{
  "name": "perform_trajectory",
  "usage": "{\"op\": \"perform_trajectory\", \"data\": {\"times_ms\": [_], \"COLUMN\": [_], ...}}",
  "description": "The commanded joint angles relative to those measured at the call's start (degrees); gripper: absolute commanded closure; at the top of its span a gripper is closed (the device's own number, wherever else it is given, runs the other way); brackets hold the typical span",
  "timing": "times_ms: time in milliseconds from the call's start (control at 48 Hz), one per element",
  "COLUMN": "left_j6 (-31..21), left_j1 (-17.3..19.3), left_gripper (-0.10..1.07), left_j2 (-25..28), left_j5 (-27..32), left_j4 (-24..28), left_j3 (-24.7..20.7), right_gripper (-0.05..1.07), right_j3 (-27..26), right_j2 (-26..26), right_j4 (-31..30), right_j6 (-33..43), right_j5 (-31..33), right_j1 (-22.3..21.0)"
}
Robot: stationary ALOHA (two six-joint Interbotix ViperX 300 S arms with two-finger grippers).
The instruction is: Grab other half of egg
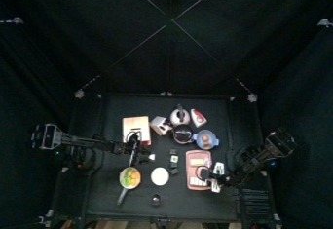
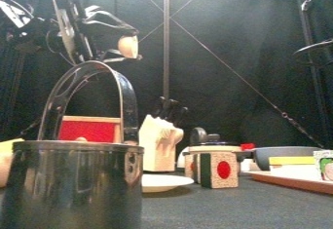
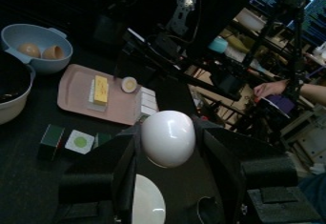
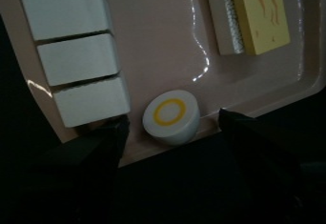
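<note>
Hovering wide open over the yolk half (image 4: pixel 170 114) on the pink tray (image 4: pixel 152 37), the right gripper (image 4: pixel 170 140) should drop straight and pinch its sides. Left gripper (image 3: pixel 167 152) holds up what looks like the white half (image 3: pixel 167 137).

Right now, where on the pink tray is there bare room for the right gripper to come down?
There is a bare strip down the tray between the white blocks and the yellow slab. It is crowded at the yolk egg half, which a block and the rim hem in. The right gripper hangs open there.
</note>
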Motion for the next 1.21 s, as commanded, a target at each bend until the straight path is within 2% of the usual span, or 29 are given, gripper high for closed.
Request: {"op": "perform_trajectory", "data": {"times_ms": [0,771,1188], "left_j6": [0.09,0.09,0.09], "left_j1": [0.26,0.26,0.26], "left_gripper": [0.44,0.44,0.44], "left_j2": [-0.18,-0.18,-0.18], "left_j5": [-0.18,-0.09,-0.09], "left_j4": [0.0,0.0,0.0], "left_j3": [-0.62,-0.62,-0.62], "right_gripper": [0.0,0.01,0.28], "right_j3": [-0.35,0.09,0.0], "right_j2": [-0.53,-0.53,-0.53], "right_j4": [-0.26,-0.26,-0.18], "right_j6": [0.09,0.09,0.18], "right_j5": [0.0,0.0,0.0], "right_j1": [-0.18,-0.18,-0.7]}}
